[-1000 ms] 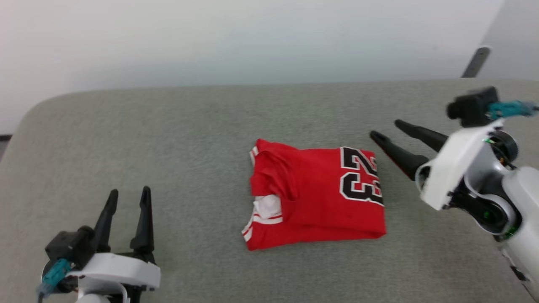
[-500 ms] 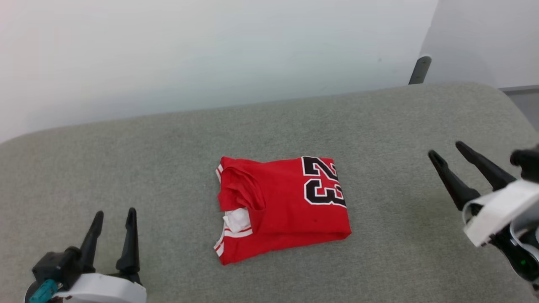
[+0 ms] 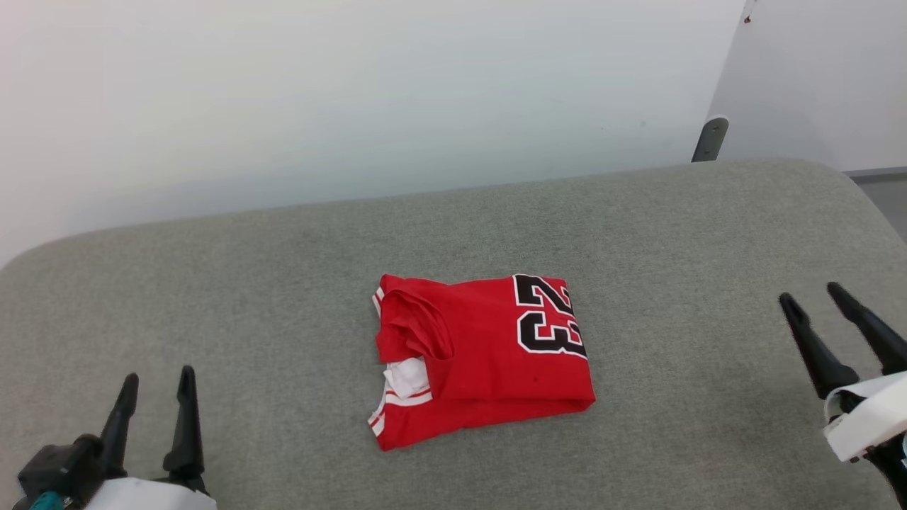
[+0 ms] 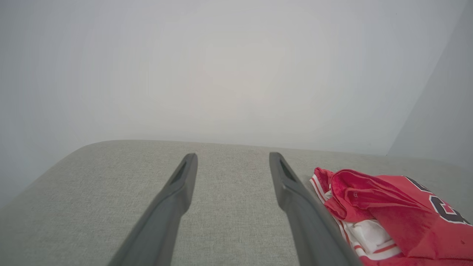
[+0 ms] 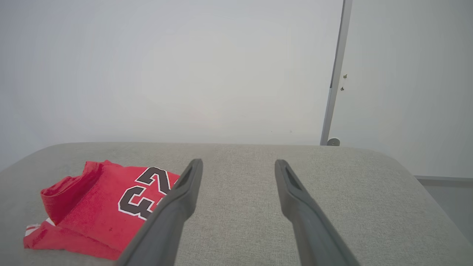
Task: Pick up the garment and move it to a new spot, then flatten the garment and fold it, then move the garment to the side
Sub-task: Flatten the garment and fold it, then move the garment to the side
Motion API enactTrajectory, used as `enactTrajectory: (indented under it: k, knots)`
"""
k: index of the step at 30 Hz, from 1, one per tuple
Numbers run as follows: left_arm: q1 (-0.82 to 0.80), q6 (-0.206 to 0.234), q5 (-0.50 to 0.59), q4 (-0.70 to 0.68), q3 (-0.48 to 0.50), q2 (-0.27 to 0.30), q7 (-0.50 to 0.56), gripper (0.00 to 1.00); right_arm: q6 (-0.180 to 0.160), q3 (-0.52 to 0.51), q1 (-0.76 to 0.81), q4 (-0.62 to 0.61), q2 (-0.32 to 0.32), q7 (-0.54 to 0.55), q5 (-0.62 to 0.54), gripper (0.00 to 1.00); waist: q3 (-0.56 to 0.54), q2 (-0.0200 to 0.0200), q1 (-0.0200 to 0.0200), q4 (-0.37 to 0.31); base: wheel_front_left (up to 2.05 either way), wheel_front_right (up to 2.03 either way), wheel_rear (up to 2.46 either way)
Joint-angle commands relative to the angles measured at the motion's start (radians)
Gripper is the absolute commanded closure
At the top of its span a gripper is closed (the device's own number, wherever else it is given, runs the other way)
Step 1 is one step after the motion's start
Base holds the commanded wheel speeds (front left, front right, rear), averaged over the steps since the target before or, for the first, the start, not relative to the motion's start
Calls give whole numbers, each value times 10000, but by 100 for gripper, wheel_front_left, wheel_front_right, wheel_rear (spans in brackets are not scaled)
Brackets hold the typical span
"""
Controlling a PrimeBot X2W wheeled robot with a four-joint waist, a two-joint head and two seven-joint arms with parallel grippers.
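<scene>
The folded red garment (image 3: 482, 358) sits on the grey cloth-covered table showing a black "23", and both left gripper (image 3: 156, 386) and right gripper (image 3: 815, 297) hang wide and empty.

Shirt (image 3: 489, 368): was soft red cloth, matt, faintly napped; the black numerals (image 3: 549, 322) lay flatter and smoother than the weave around them.
Surface (image 3: 212, 297): was grey woven cloth, matt, with a coarse, slightly rough grain.
Wall (image 3: 283, 106): looked pale, smooth and matt.
Left gripper (image 3: 159, 375): its fingers (image 3: 186, 425) looked like dark matt plastic, smooth.
Right gripper (image 3: 811, 295): had the same dark matt finish; its white shell (image 3: 868, 418) looked like smooth plastic.
</scene>
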Motion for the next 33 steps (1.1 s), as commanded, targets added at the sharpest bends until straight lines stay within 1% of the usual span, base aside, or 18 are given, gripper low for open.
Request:
enactTrajectory:
  k: [1, 14, 24, 33]
  knots:
    - [149, -11, 57, -21, 47, 13, 1, 0, -9, -181, 208, -30, 10, -112, -97, 0, -33, -1, 0, 32, 0, 0, 0]
    - [432, 26, 24, -137, 417, -79, 1, 0, -9, -1532, 1334, -358, 304, -340, -664, 0, -67, -1, 0, 49, 0, 0, 0]
    - [544, 21, -2, -245, 466, -275, 1, 0, -9, -2037, 1793, -517, 673, -369, -1045, 0, -45, -1, 0, 105, 0, 0, 0]
    - [599, 9, -85, -258, 424, -365, 1, 0, -9, -2214, 2007, -578, 902, -388, -1288, 0, -35, -1, 0, 180, 0, 0, 0]
